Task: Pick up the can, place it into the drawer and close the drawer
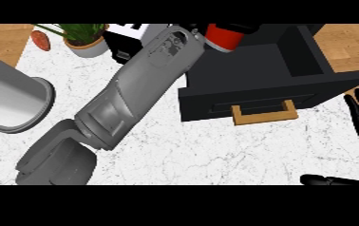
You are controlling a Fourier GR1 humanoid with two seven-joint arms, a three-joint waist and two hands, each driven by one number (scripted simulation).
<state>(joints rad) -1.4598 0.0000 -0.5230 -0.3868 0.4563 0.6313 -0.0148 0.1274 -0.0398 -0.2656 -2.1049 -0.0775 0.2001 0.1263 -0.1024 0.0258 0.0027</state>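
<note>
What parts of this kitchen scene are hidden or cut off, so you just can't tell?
- Left hand: mostly hidden behind its own forearm; its hold on the red can is unclear.
- Can: its upper end is hidden by the hand.
- Right hand: only fingertips show at the right edge.
- Drawer interior: too dark to see contents.
- Metal pot: cut off by the left edge.

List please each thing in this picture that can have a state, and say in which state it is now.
Drawer: pulled open, wooden handle toward the robot.
Can: red, tilted, held over the open drawer's back edge, not yet set down.
Left hand: mostly hidden behind its forearm, at the can; its grasp cannot be seen.
Right hand: low at the view's right edge, holding nothing visible.
Potted plant: upright.
</note>
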